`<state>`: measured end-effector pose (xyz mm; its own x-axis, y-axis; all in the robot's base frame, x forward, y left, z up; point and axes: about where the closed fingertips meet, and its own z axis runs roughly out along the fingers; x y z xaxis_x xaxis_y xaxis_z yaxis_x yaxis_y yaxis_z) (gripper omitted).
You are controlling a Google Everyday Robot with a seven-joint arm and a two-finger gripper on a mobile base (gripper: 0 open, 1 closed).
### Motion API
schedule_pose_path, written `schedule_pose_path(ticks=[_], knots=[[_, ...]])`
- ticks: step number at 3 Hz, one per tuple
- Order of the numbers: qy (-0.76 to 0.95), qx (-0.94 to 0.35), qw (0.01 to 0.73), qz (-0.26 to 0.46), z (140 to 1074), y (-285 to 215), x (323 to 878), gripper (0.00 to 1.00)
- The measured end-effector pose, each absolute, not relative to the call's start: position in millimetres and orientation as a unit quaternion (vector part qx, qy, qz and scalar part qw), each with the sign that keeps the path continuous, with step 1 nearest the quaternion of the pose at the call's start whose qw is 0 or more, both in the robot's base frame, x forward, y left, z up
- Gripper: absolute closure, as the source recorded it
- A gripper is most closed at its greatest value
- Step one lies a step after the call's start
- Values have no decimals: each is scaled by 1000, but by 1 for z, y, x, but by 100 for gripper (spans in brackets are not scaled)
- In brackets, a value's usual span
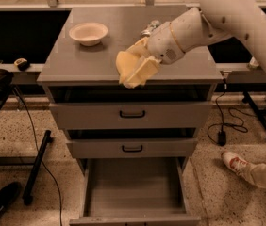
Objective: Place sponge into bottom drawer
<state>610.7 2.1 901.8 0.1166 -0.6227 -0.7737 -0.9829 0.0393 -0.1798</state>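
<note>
The pale yellow sponge [125, 65] hangs in my gripper [140, 66] over the front edge of the grey cabinet top [76, 60], near its middle. The gripper's yellowish fingers [147, 69] are shut on the sponge from its right side, and the pale arm reaches in from the upper right. The bottom drawer [133, 187] is pulled open directly below, and its flat grey floor is bare. The two upper drawers [132, 114] with black handles are shut.
A small pale bowl [88, 33] stands at the back left of the cabinet top. A small shiny object [149, 28] lies behind the arm. A person's shoe and leg [239, 164] are on the floor at right. A black stand [36, 166] and cables are at left.
</note>
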Motion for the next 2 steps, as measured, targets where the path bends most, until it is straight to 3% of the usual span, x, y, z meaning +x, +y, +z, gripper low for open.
schedule_pose_path(ticks=[1,2], knots=[[648,-630,397,161,908,-52,576,100],[680,-599,402,135,889,-89,568,100]])
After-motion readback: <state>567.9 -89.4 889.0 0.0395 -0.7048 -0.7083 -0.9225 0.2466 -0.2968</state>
